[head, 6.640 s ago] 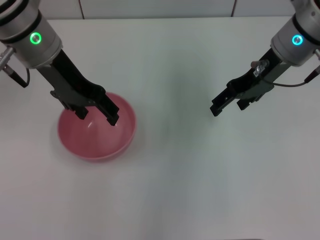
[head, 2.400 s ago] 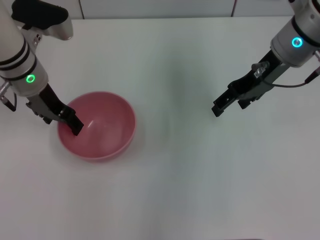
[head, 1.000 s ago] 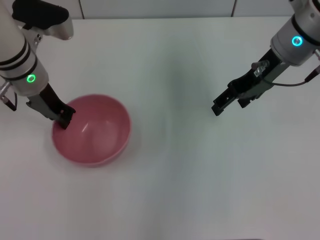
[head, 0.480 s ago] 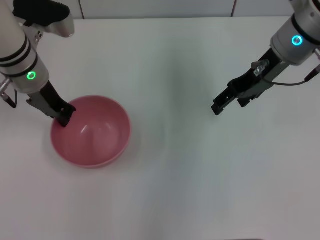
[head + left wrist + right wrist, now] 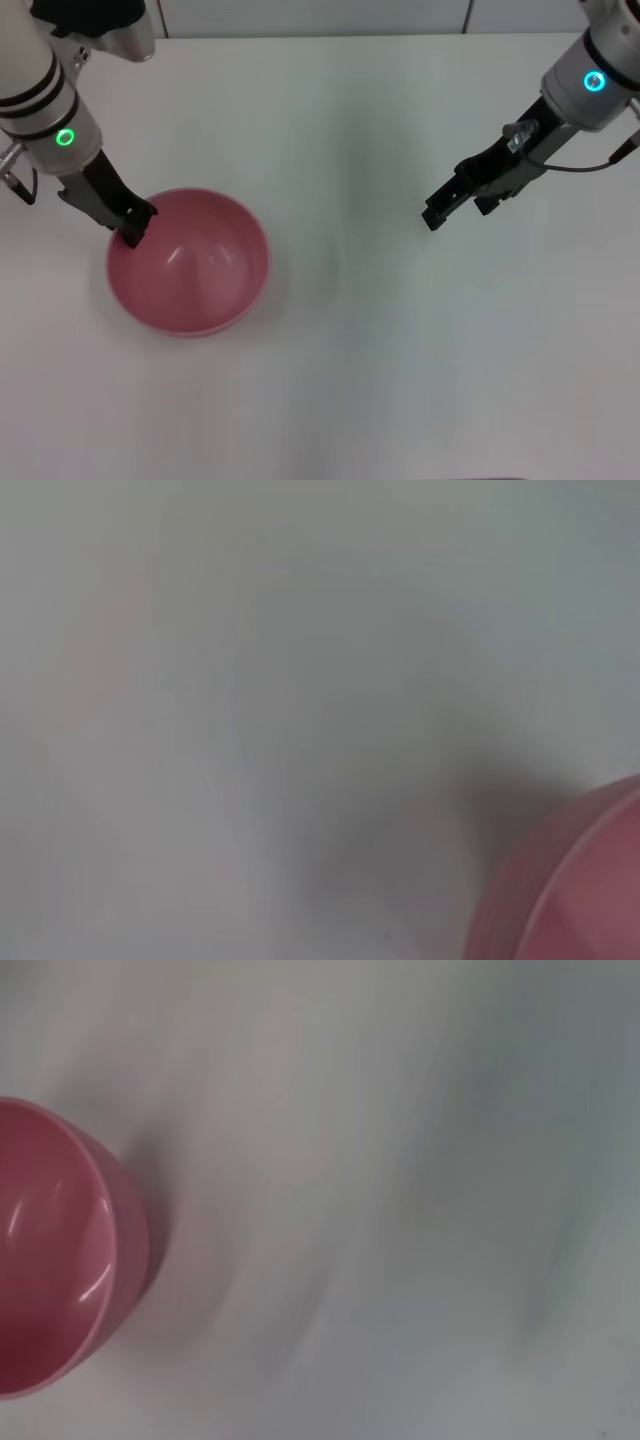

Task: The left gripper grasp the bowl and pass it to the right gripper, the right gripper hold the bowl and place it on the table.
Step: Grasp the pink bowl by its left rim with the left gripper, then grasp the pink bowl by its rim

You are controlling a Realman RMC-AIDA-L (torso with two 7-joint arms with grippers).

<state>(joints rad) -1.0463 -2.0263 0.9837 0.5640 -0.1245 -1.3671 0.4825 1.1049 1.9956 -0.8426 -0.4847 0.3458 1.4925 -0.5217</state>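
On my screen the bowl [image 5: 188, 262] sits on the table [image 5: 360, 360] with bare white all round, the left gripper [image 5: 132, 228] clamped on its far-left rim, and the right gripper [image 5: 455, 206] hangs well apart across open table, jaws apart.

The left wrist view cuts off all but a blurred edge of the bowl [image 5: 590, 880].
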